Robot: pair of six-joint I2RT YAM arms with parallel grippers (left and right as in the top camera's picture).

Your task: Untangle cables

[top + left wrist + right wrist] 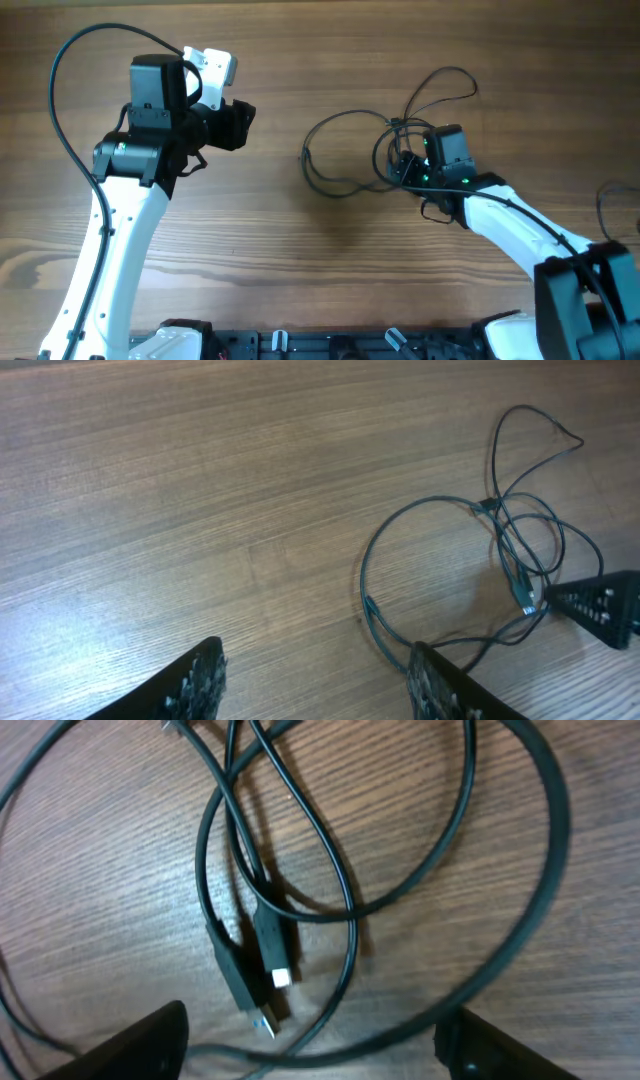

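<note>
R gripper [315, 1045] open, low over cables [562, 840], plugs [268, 935] just ahead of fingers; prob. lining up grab. L gripper [315, 680] open, empty, off to side.

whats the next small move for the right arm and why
Probably lower the open right gripper and close on one of the two plug ends lying side by side between its fingers; a free end gripped there could be drawn out of the loops crossing it.

Wood table [300, 270] — loose black cables [268, 930] atop
</note>
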